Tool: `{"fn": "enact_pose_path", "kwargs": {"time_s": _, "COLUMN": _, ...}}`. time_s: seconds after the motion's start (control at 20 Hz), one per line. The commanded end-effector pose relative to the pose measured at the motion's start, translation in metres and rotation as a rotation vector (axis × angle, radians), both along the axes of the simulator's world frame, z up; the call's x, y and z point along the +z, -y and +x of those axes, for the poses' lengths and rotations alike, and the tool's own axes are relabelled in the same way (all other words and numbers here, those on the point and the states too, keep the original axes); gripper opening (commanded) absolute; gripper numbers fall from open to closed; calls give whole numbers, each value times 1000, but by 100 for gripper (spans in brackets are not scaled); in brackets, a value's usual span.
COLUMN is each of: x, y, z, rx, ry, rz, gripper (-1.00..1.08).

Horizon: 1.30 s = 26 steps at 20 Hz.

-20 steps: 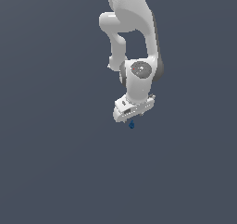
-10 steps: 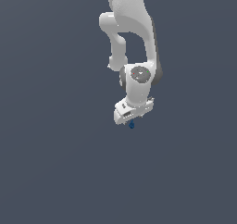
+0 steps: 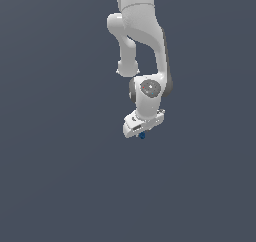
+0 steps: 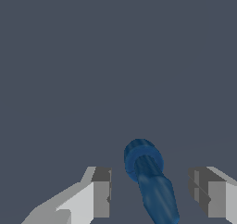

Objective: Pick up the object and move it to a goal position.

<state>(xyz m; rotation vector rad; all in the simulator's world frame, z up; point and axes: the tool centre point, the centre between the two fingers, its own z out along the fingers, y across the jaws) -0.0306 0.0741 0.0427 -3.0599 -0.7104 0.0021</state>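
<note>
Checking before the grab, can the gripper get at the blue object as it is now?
Probably yes. The blue object lies between the open fingers with a gap on each side, and nothing else shows near the gripper.

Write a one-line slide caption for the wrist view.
Open gripper straddling the dark blue object, a gap showing between each finger and the piece, over a plain grey background.
</note>
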Motion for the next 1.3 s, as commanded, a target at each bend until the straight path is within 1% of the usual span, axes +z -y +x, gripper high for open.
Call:
{"fn": "enact_pose_path", "kwargs": {"time_s": 0.0, "x": -1, "y": 0, "z": 1, "rx": 0, "ry": 1, "rz": 0, "gripper": -100}}
{"fn": "enact_pose_path", "kwargs": {"time_s": 0.7, "x": 5, "y": 3, "z": -1, "rx": 0, "ry": 1, "rz": 0, "gripper": -100}}
{"fn": "enact_pose_path", "kwargs": {"time_s": 1.0, "x": 26, "y": 15, "z": -7, "rx": 0, "ry": 1, "rz": 0, "gripper": -100}}
{"fn": "enact_pose_path", "kwargs": {"time_s": 1.25, "x": 57, "y": 32, "z": -16, "rx": 0, "ry": 1, "rz": 0, "gripper": -100}}
